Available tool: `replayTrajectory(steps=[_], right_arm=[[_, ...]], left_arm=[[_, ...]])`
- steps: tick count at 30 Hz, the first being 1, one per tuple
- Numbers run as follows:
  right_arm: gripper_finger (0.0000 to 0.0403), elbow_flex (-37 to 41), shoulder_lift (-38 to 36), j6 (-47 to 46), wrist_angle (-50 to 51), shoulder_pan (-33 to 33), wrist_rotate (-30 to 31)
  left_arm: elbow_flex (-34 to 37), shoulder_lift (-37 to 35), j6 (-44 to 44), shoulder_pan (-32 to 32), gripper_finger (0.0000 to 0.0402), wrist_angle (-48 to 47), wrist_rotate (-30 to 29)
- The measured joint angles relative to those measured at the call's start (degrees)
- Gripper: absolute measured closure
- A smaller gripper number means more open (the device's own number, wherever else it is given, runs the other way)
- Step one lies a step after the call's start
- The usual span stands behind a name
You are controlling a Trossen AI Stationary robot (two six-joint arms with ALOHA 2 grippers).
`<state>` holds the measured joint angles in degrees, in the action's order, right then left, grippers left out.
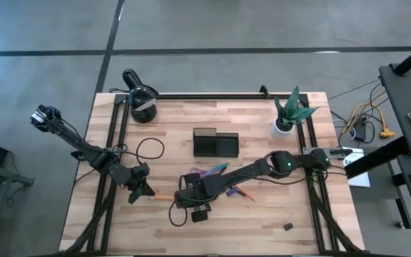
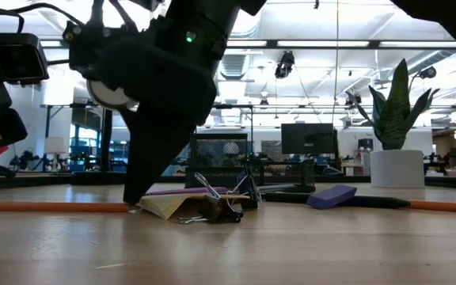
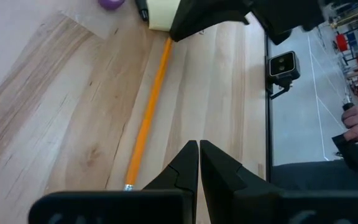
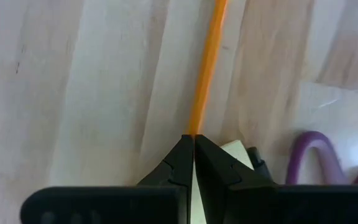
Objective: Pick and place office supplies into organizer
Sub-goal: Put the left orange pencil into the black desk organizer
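An orange pencil [image 4: 207, 68] lies flat on the wooden table, between my two grippers [image 1: 160, 196]. My right gripper [image 4: 193, 139] is shut, with its tips down at one end of the pencil. Beside them lie a yellow sticky-note pad [image 4: 236, 152] and purple-handled scissors [image 4: 309, 155]. My left gripper [image 3: 199, 145] hovers shut near the pencil's other end [image 3: 129, 182], touching nothing. The dark organizer [image 1: 216, 143] stands farther back at mid-table. My right gripper sets its shut fingertips [image 4: 185, 149] on the end of the pencil [image 4: 195, 127] that is next to the sticky pad. The fingers slant steeply down and run in line with the pencil. The pencil lies flat on the table. The tips hide whether any of it is between them.
A binder clip [image 2: 220, 207] sits just in front of the sticky pad, and a purple block [image 2: 331, 195] and a second orange pencil [image 2: 438, 206] lie to its right. A potted plant [image 1: 291, 114] and a black lamp [image 1: 141, 100] stand at the back. A small clip [image 1: 288, 226] lies near the front right.
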<state>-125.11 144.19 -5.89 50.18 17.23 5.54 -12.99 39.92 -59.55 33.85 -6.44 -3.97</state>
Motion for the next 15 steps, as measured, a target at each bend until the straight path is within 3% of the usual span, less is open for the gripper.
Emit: replayTrajectory(steps=[15], right_arm=[[0.0394, 0.3, 0.7, -1.3, -1.7, 0.0, -0.5]], left_arm=[[-0.7, -0.4, -0.1, 0.0, 0.0402, 0.2, -0.2]])
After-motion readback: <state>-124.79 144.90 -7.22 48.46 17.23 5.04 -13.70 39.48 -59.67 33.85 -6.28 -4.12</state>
